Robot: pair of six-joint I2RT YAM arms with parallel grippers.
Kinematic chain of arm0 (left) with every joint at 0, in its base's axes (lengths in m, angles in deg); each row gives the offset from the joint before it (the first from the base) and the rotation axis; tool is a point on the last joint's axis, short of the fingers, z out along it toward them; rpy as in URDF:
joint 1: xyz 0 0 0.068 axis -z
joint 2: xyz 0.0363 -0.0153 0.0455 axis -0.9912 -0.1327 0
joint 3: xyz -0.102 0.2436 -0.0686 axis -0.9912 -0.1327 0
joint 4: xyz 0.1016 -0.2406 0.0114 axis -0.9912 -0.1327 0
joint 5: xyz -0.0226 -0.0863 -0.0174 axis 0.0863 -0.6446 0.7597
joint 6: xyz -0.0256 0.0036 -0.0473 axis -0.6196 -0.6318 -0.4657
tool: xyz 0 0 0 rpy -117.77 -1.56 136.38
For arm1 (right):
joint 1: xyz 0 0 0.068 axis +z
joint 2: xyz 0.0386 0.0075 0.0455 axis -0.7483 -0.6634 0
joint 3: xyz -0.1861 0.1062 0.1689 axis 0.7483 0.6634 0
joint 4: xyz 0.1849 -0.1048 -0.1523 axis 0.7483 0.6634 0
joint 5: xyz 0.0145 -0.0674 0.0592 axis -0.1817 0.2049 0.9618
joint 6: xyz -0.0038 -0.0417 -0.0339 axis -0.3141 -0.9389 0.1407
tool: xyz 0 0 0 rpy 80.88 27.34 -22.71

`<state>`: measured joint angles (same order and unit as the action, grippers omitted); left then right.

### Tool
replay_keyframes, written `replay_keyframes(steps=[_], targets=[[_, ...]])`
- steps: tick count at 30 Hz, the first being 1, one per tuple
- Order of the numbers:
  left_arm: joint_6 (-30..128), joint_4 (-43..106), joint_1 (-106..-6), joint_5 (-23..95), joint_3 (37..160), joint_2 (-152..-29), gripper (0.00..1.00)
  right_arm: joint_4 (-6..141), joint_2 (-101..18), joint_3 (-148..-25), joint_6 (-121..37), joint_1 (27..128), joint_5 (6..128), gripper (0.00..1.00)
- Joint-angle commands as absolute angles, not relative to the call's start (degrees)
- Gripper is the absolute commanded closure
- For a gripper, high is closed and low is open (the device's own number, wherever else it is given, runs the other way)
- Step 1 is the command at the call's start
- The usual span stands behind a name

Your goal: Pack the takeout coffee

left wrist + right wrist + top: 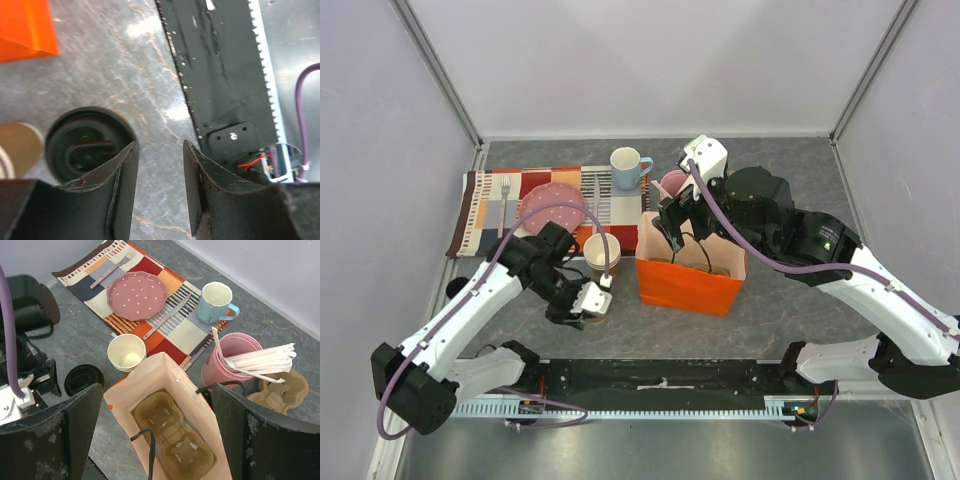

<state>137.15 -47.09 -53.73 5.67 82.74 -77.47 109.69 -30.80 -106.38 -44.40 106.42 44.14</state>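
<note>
The takeout coffee (86, 146) stands on the grey table, its black dome lid seen from above. It also shows in the right wrist view (83, 380), and in the top view (598, 316) it is mostly hidden under my left gripper. My left gripper (160, 145) is open and empty. The cup sits just outside its left finger (122, 185), not between the jaws. My right gripper (155, 390) is wide open and empty above the open orange paper bag (150, 371). A brown cardboard cup carrier (175, 440) lies in the bag's bottom.
Stacked lidless paper cups (126, 352) stand beside the coffee and the bag (690, 272). On the placemat behind are a pink plate (137, 295), a fork (112, 270), a knife (167, 315) and a blue mug (215, 302). A pink cup of straws (232, 357) and a spare carrier (280, 387) stand behind the bag.
</note>
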Motion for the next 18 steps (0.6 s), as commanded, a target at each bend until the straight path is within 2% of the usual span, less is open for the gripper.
replay_keyframes(steps=[1,6,13,18], targets=[[128.85,-48.48,-51.0,8.31,79.76,-75.44,0.53,108.02,-29.41,-106.15,-44.15,106.45,43.09,0.02],[123.58,-40.49,-51.0,12.27,78.78,-74.12,0.55,108.11,-29.41,-106.24,-44.15,106.27,43.61,0.02],[126.03,-47.06,-51.0,3.23,82.74,-74.3,0.58,108.54,-30.02,-106.76,-43.8,106.36,45.02,0.02],[122.45,-44.18,-51.0,4.17,82.92,-72.27,0.57,108.63,-30.02,-106.41,-43.54,106.36,45.37,0.02]])
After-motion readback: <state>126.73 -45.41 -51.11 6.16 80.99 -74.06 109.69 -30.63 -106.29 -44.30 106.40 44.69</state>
